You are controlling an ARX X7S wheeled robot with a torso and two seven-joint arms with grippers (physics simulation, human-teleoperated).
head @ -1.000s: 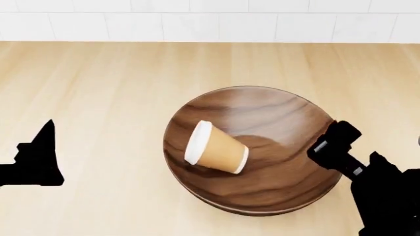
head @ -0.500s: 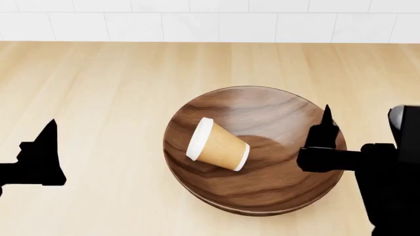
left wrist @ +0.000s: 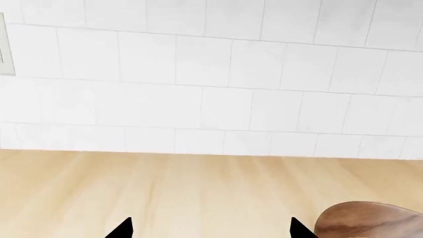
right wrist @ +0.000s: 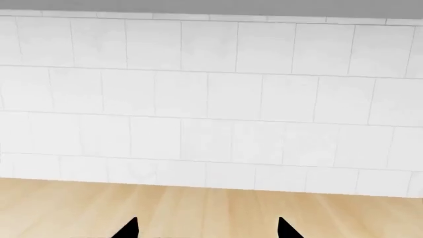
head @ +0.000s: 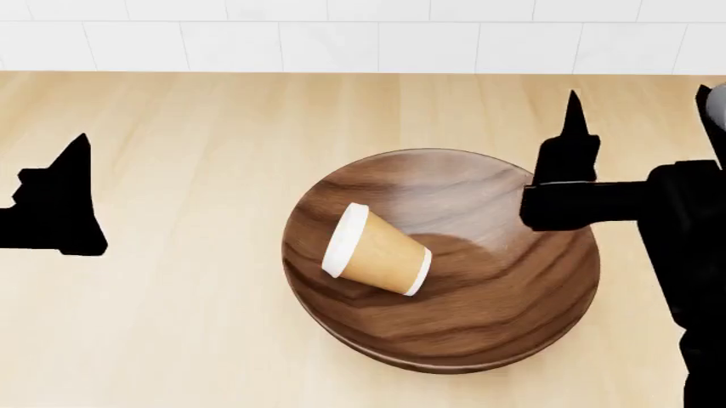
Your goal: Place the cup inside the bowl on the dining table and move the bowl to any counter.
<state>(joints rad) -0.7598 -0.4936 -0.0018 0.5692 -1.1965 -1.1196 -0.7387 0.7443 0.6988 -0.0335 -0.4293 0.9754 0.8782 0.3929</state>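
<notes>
The brown wooden bowl [head: 499, 280] rests on the tan wood counter [head: 170, 127]. The tan paper cup [head: 377, 249] lies on its side inside the bowl, white lid toward the left. My right gripper [head: 564, 161] hovers over the bowl's far right rim, open and empty; the right wrist view shows its gripper [right wrist: 207, 230] with fingertips wide apart over bare counter. My left gripper [head: 63, 191] is open and empty, well left of the bowl. In the left wrist view its gripper [left wrist: 211, 230] is spread, with the bowl's rim [left wrist: 370, 218] at one side. The dining table is out of view.
A white tiled wall [head: 363, 34] backs the counter at the far edge. It also fills most of the left wrist view [left wrist: 211, 74] and the right wrist view [right wrist: 211, 89].
My right gripper has come off the bowl's right rim, turned and moved toward the wall. My left gripper has also moved toward the wall. Bowl and cup have stayed put.
</notes>
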